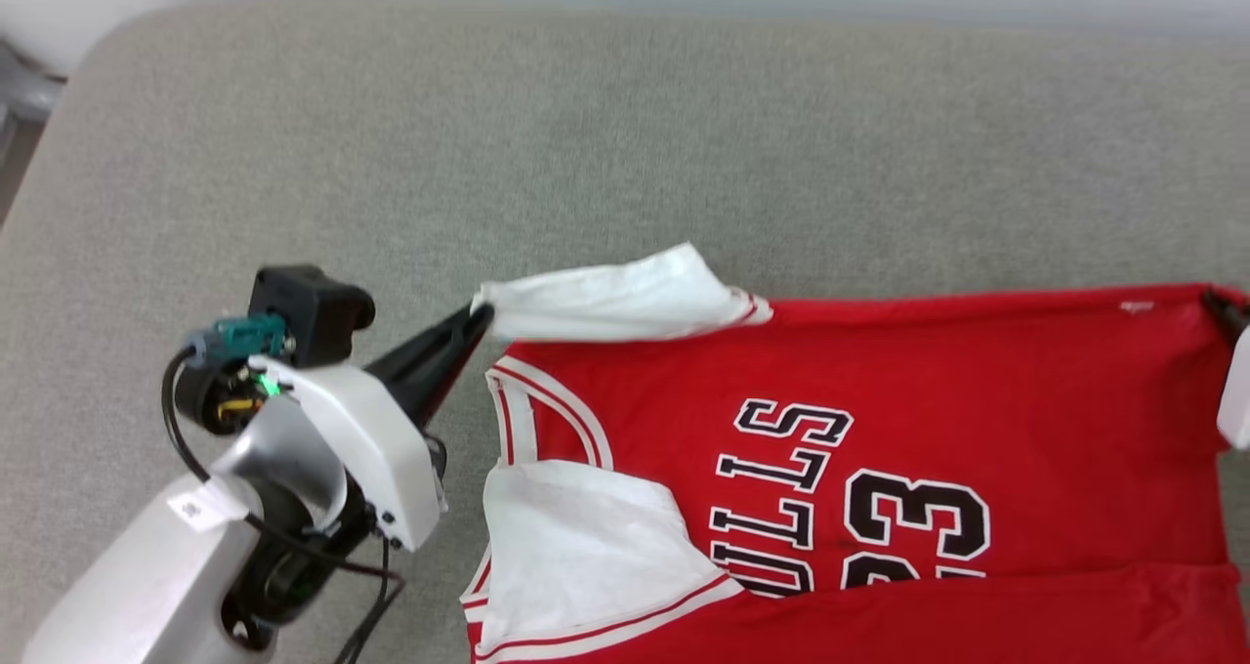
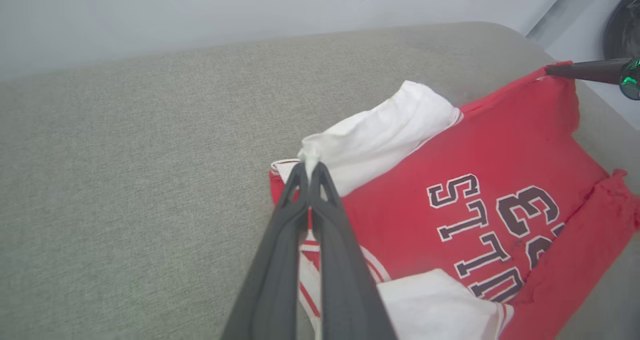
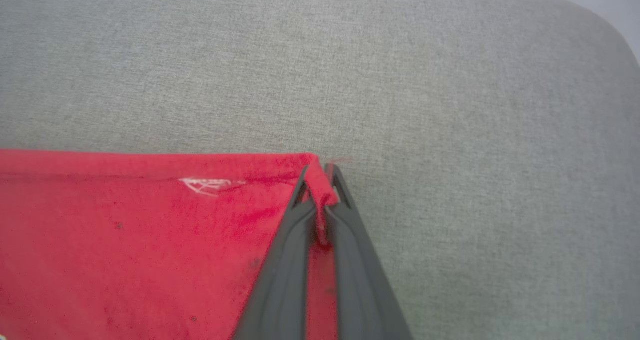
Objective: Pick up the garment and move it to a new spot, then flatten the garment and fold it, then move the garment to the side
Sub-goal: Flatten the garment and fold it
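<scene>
**Jersey held at two ends on the grey cushion**

The jersey [image 1: 928, 371] lay front up on the cushion [image 1: 586, 137], on its near half and toward its right end. The collar pointed at the cushion's left end and the hem at its right end. The shirt's far side ran roughly in line with the cushion's far edge, with a wide band of bare grey fabric between them.

The left gripper [image 1: 479, 314] had its two dark fingers pressed together on the tip of the far white sleeve [image 1: 615, 298]. That sleeve was drawn out leftward from the shoulder, past the collar. The fingers came in from the left end, with the arm's pale housing over the near left part of the cushion.

The right gripper [image 3: 318, 172] was pinched on the far corner of the red hem. A small fold of red cloth sat squeezed between its fingers, right at the tips. Grey cushion lay bare beyond that corner.

The near sleeve [image 1: 576, 537] lay flat on the shirt's front beside the collar. Along the near side a strip of red cloth was folded over the front and covered part of the black lettering [image 1: 840, 493]. I could not tell how far the shirt reached toward the cushion's near edge.
</scene>
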Available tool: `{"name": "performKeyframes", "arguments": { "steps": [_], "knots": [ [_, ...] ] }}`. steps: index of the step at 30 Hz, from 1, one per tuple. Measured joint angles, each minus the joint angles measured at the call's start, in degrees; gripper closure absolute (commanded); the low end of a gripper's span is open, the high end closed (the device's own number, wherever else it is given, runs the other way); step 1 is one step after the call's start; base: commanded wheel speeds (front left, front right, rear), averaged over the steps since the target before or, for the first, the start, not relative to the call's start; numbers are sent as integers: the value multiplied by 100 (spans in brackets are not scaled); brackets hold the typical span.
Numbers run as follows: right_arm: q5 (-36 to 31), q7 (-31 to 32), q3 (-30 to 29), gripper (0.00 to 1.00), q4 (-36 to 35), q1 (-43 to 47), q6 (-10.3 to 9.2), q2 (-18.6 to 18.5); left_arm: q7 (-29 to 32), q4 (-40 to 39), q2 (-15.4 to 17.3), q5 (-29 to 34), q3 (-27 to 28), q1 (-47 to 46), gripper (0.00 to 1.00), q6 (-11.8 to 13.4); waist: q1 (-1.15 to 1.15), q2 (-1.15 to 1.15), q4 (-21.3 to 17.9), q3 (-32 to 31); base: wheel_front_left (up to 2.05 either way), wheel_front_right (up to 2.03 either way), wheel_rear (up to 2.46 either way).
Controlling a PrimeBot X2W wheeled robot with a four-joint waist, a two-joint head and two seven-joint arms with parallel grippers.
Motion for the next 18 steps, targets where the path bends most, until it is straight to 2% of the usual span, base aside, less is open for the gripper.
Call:
{"name": "performKeyframes", "arguments": {
  "steps": [10,18],
  "knots": [
    [495,-639,-326,100,-668,1411,0,211,-153,-250,122,-163,-100,1072,100,264,0,0,-20,-620,0,0,0],
    [806,-614,-522,100,-1129,2599,0,299,-224,-288,114,-312,-311,1879,100,388,0,0,88,-841,0,0,0]
  ]
}}
